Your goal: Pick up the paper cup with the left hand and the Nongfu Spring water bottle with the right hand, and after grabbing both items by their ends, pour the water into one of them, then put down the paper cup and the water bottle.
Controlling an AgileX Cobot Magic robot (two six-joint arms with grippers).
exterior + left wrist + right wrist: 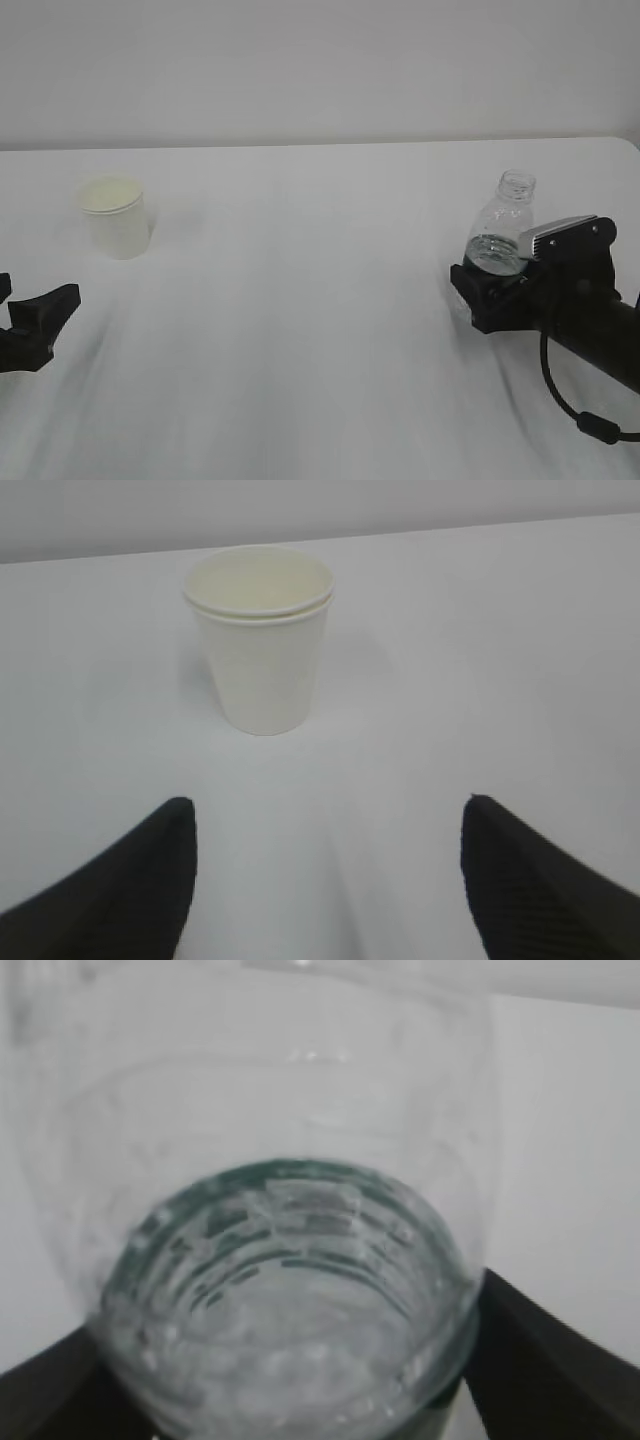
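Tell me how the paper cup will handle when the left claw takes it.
The paper cup looks thin-walled and empty, so probably light and easily crushed by a hard squeeze. It tapers to a narrow base, so a sideways nudge may tip it. Its smooth sides might slip upward.

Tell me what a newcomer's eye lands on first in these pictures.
First, the small clear ribbed plastic bottle with no cap, standing at the right of the white table, the black right end effector around its lower part. Then the small white paper cup, alone and upright at the far left, with the open left end effector short of it.
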